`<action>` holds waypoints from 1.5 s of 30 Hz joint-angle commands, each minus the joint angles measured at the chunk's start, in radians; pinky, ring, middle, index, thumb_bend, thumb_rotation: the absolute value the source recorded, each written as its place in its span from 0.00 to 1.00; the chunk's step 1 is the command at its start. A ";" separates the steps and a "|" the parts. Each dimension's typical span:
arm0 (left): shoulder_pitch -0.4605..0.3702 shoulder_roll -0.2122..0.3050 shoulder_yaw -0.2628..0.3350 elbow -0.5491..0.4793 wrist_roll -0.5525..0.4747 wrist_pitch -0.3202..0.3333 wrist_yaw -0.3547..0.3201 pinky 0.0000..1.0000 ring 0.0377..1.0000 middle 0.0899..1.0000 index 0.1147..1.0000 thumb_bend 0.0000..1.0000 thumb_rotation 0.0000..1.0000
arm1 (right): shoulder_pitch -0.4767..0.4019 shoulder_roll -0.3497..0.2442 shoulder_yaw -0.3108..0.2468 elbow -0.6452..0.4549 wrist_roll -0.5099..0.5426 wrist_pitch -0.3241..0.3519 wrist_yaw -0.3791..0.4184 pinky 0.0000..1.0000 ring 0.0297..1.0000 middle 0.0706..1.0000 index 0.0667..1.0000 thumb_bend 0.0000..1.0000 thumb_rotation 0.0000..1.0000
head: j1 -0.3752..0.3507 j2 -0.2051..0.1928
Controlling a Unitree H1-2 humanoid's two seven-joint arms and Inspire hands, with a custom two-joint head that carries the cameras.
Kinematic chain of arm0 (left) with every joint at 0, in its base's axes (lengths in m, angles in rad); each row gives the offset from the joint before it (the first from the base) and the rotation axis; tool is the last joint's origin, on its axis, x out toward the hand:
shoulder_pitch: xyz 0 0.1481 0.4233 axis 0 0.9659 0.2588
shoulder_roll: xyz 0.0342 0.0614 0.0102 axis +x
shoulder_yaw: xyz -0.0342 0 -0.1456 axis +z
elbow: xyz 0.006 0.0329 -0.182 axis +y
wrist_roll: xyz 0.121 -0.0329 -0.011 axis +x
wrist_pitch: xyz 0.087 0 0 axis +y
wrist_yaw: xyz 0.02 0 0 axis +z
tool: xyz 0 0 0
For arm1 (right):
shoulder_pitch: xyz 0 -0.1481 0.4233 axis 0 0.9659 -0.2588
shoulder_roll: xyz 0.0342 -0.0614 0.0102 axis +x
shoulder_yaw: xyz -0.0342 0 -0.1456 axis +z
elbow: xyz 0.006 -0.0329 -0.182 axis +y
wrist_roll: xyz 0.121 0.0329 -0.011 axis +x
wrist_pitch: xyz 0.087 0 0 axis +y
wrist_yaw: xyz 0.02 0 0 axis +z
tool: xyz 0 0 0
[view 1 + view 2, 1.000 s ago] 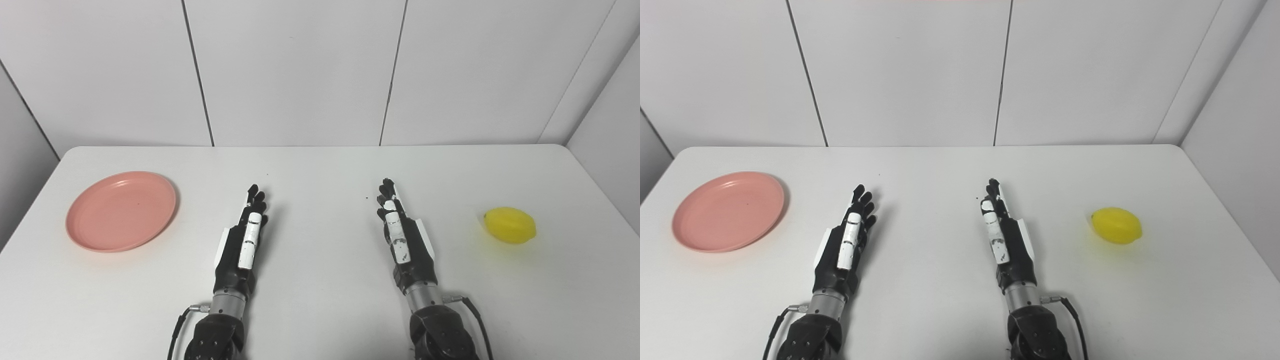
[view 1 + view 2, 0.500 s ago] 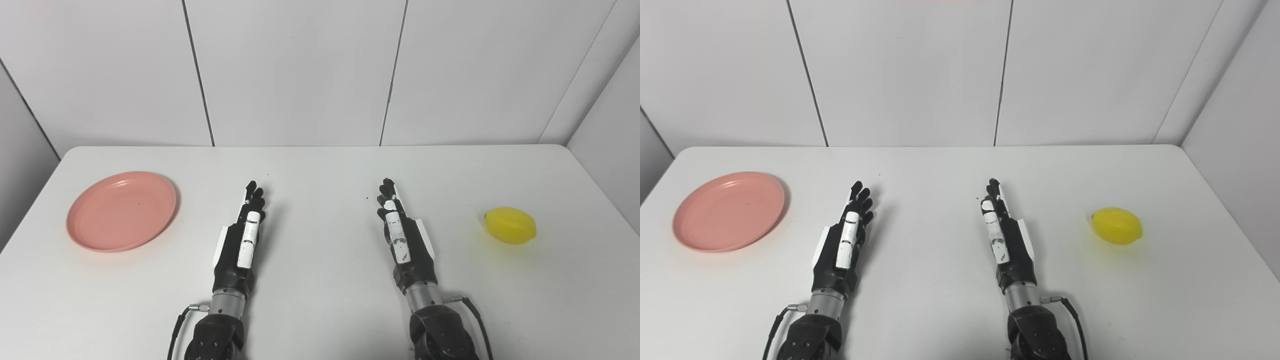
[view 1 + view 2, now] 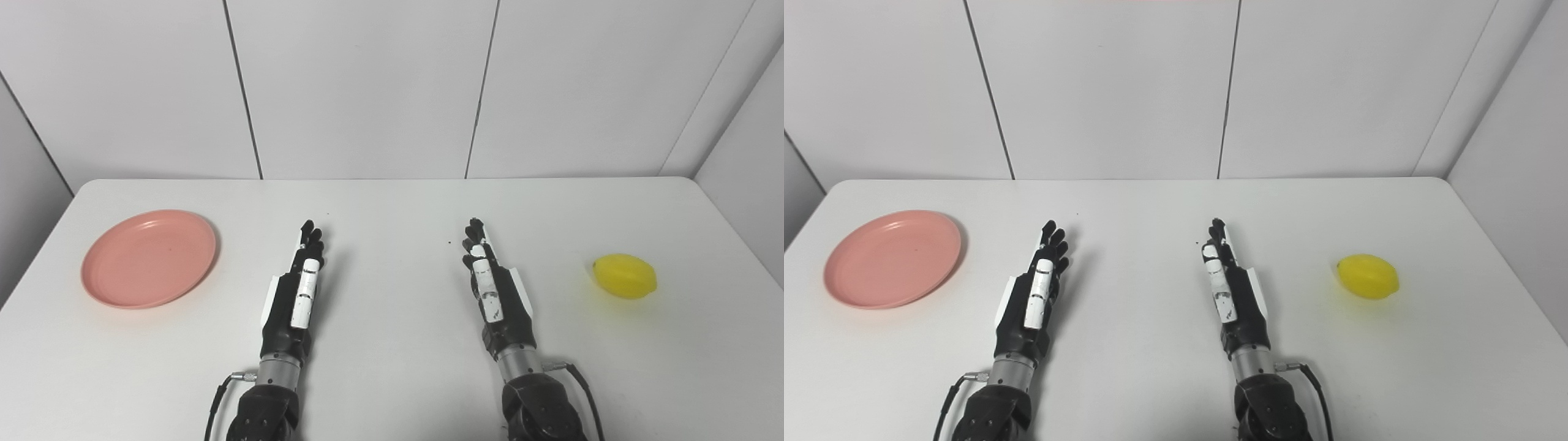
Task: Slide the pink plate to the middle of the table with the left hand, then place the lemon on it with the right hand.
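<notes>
The white surface (image 3: 392,202) runs wide in front of the robot, backed by plain white wall panels. Over on the left side sits the pink plate (image 3: 149,258), round and shallow, lying flat with nothing on it, fairly close to the left edge. Far across on the right side lies the lemon (image 3: 625,275), bright yellow, resting on its side by itself, well apart from the plate. Between the two, both arms reach in from the near edge. The left hand (image 3: 294,291) is stretched out low over the surface, its fingers (image 3: 311,239) extended straight ahead and held close together, holding nothing; it sits to the right of the plate and clear of it. The right hand (image 3: 495,288) mirrors it, fingers straight and pointing away from the robot, empty too, with a clear gap of bare surface between it and the lemon. A thin cable loops out at each wrist.
</notes>
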 commanded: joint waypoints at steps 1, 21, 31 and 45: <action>-0.016 -0.004 0.002 0.005 -0.004 -0.022 -0.001 1.00 1.00 1.00 1.00 0.51 1.00 | -0.033 0.007 -0.002 -0.023 0.001 -0.040 0.001 1.00 1.00 1.00 1.00 0.79 1.00 | 0.001 0.000; -0.015 -0.003 0.001 -0.004 0.000 -0.004 -0.002 1.00 1.00 1.00 1.00 0.50 1.00 | -0.025 0.009 -0.001 -0.030 -0.001 -0.027 0.000 1.00 1.00 1.00 1.00 0.80 1.00 | 0.002 0.002; -0.014 -0.004 0.002 -0.007 0.001 0.003 0.001 1.00 1.00 1.00 1.00 0.50 1.00 | -0.022 0.012 0.000 -0.031 -0.004 -0.027 -0.004 1.00 1.00 1.00 1.00 0.80 1.00 | 0.002 0.004; -0.016 -0.004 0.001 -0.005 0.004 -0.003 0.001 1.00 1.00 1.00 1.00 0.49 1.00 | -0.021 0.015 -0.002 -0.037 -0.005 -0.020 -0.005 1.00 1.00 1.00 1.00 0.79 1.00 | 0.003 0.005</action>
